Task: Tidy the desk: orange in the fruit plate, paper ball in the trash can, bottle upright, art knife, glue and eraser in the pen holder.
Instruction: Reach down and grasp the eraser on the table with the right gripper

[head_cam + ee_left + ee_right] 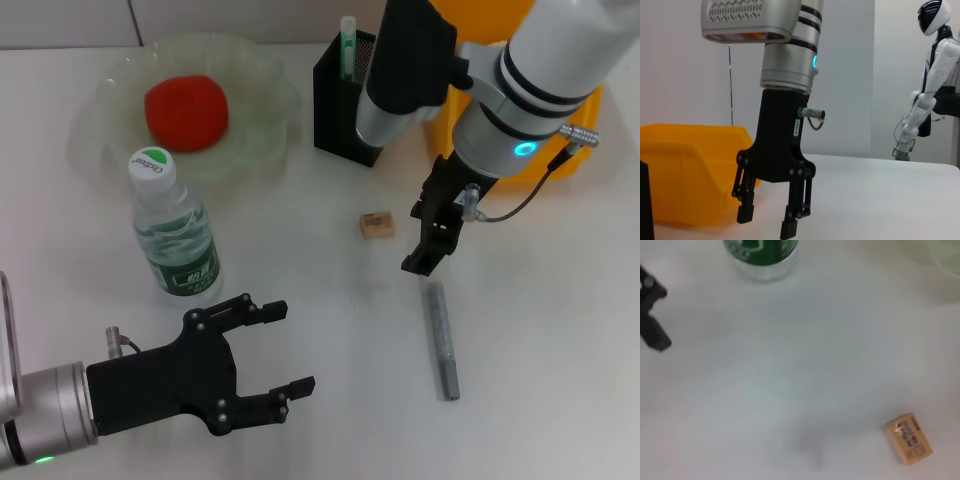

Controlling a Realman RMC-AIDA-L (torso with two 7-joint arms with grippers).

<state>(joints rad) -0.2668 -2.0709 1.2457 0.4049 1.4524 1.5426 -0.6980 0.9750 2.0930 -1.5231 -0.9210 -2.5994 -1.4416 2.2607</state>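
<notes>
Right gripper (432,245): jaws apart, empty, hanging just right of the eraser (377,224), above the glue (442,340). Left gripper (275,368): jaws apart, empty, below the upright bottle (176,229). Bare desk (330,330) around eraser. Orange (186,111) in fruit plate (262,143); art knife (347,47) in pen holder (335,112); trash can (580,150) right of it.

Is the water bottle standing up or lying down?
Standing up. The bottle sits on its base on the desk, white cap on top, just in front of the fruit plate.
</notes>
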